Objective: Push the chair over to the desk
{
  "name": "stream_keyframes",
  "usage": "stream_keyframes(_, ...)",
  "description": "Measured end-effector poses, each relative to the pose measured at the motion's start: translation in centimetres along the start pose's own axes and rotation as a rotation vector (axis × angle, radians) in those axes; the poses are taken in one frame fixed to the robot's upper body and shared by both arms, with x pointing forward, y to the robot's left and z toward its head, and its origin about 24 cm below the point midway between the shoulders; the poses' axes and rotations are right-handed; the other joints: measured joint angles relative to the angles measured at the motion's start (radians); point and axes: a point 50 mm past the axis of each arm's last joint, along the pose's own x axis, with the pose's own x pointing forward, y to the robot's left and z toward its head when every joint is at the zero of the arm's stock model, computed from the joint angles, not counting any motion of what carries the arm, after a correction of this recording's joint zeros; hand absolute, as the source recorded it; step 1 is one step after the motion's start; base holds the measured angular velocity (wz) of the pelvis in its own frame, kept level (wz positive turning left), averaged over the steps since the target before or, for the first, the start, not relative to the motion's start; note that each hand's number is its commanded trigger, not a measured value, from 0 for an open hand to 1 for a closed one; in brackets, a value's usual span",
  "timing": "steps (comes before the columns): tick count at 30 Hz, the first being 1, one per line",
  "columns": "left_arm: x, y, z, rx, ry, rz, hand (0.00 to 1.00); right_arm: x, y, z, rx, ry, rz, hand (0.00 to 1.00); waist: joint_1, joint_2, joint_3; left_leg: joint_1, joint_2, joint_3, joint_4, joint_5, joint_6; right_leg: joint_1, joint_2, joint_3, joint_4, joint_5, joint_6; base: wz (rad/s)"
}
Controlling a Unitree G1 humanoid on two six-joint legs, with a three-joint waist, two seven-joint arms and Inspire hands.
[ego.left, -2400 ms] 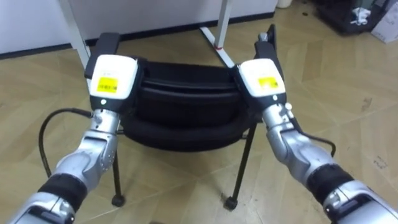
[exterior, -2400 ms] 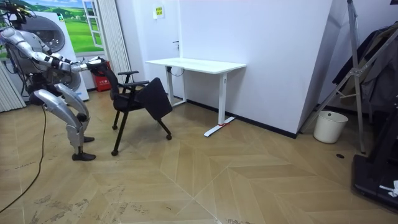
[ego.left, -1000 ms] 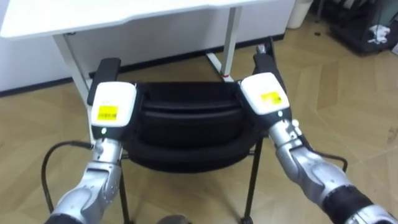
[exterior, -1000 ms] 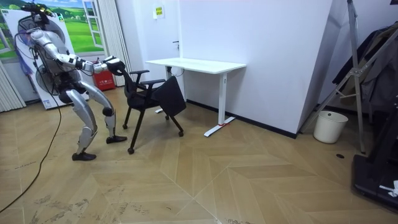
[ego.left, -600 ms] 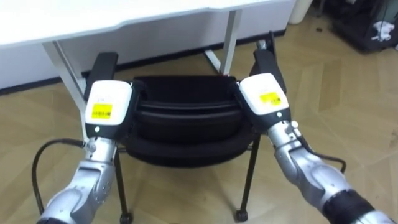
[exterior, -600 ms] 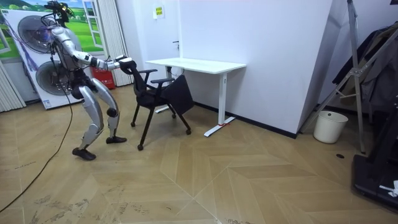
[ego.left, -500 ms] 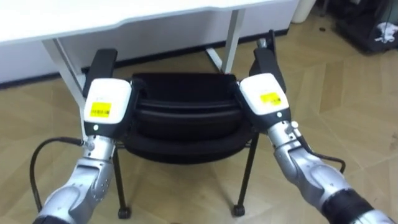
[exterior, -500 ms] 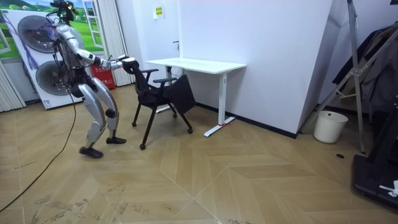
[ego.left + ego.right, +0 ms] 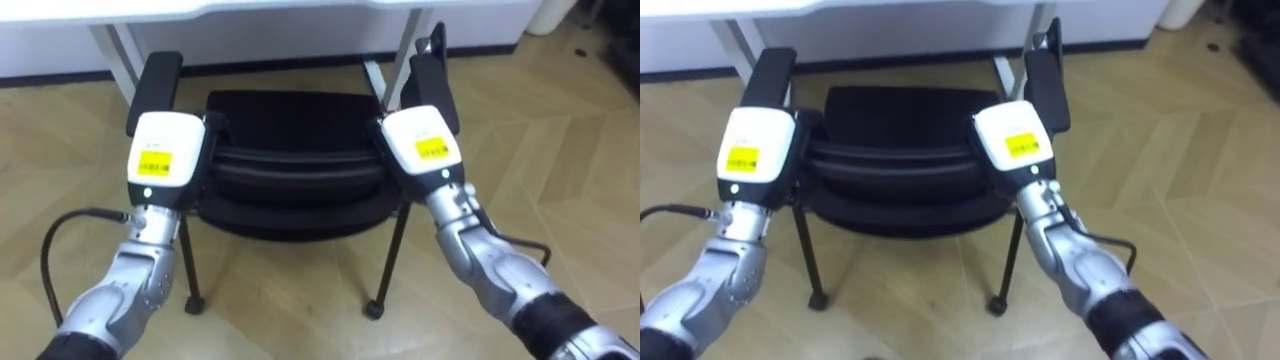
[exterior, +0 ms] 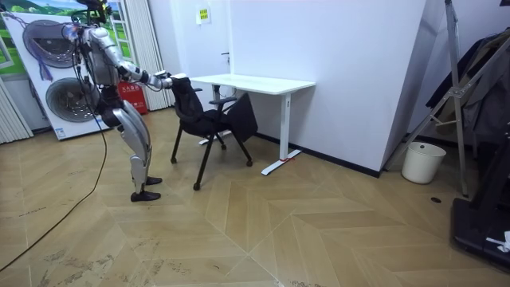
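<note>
Black and padded, the chair [image 9: 290, 150] stands straight ahead of the robot with its back toward the robot and its seat facing the desk [image 9: 300, 8]. From above, the top of the backrest runs across the middle of the eye views, with the seat beyond it at 12 o'clock. An armrest [image 9: 155, 80] lies at 10 o'clock of the backrest and a second armrest [image 9: 432, 72] at 2 o'clock. Two thin legs drop toward 6 o'clock and end in small casters [image 9: 372, 310] on the floor [image 9: 560, 170], a pale wood laid in a zigzag pattern.

At 9 o'clock of the backrest sits the left hand [image 9: 165, 160], its white back with a yellow label turned up, pressed against the backrest's end. The right hand [image 9: 420, 148] sits the same way at 3 o'clock. The fingers of both hands reach past the backrest's edge and are hidden, so whether they are straight or curled round it cannot be told.

At 12 o'clock of the chair, the white desk edge crosses the top of the eye views. One leg [image 9: 113, 45] of the desk shows at 11 o'clock and the other at 1 o'clock.

In the room view the robot stands upright at the left, both arms held out to the backrest, and the front of the chair is just at the desk's near end. Behind the robot stands a white washing machine unit with two round doors. Well apart, at the room view's right, a white bin [image 10: 421, 162] stands by the wall.
</note>
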Motion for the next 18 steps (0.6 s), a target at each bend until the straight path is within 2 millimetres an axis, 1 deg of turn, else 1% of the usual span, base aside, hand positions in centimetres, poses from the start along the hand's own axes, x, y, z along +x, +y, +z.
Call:
stream_keyframes(2,0.1,0.2,-0.1,0.005,0.000,0.006,1.00,0.2,-0.1,0.0,-0.003,-0.003,0.006,1.00,0.010,-0.013,0.0004,0.010,0.004,0.001,-0.019,0.006,-0.008,0.010,0.004,-0.005,-0.019,0.000,-0.004,0.03)
stream_keyframes(4,0.3,0.5,-0.1,0.024,-0.014,0.019,1.00,0.3,-0.2,0.0,0.007,0.005,0.003,1.00,0.022,-0.035,0.0041,0.024,0.005,-0.005,-0.043,0.009,-0.013,0.025,0.008,-0.011,-0.038,-0.002,-0.008,0.08)
stream_keyframes(5,0.4,0.5,0.0,0.024,-0.015,0.019,1.00,0.2,-0.1,0.0,0.008,0.006,0.004,1.00,0.021,-0.037,0.0033,0.025,0.005,-0.010,-0.043,0.009,-0.013,0.031,0.009,-0.016,-0.047,-0.002,-0.008,0.15)
stream_keyframes(7,0.5,0.7,0.0,0.030,-0.020,0.024,1.00,0.3,-0.2,-0.1,0.010,0.009,0.000,1.00,0.021,-0.044,0.0046,0.026,0.004,-0.020,-0.047,0.009,-0.014,0.044,0.011,-0.031,-0.064,-0.002,-0.008,0.17)
stream_keyframes(11,0.9,1.2,-0.2,0.041,-0.016,0.036,1.00,0.7,-0.5,0.1,0.012,0.004,-0.007,1.00,0.028,-0.054,0.0073,0.029,0.004,-0.022,-0.055,0.009,-0.014,0.050,0.013,-0.032,-0.071,-0.002,-0.007,0.04)
stream_keyframes(13,0.8,1.2,-0.2,0.046,-0.012,0.024,1.00,0.7,-0.4,0.0,0.010,0.006,0.009,1.00,0.039,-0.059,0.0103,0.050,0.004,-0.023,-0.065,0.009,-0.014,0.076,0.016,-0.032,-0.091,-0.001,-0.005,0.00)
stream_keyframes(15,0.8,1.2,-0.3,0.046,-0.011,0.021,1.00,0.8,-0.4,0.1,0.016,0.006,0.014,1.00,0.045,-0.060,0.0104,0.054,0.005,-0.023,-0.067,0.009,-0.014,0.088,0.019,-0.034,-0.106,0.001,-0.003,0.05)
stream_keyframes(18,0.8,1.3,-0.3,0.048,-0.012,0.018,1.00,0.8,-0.4,0.1,0.018,0.005,0.014,1.00,0.045,-0.060,0.0101,0.058,0.005,-0.028,-0.069,0.009,-0.014,0.106,0.022,-0.049,-0.128,0.003,-0.001,0.13)
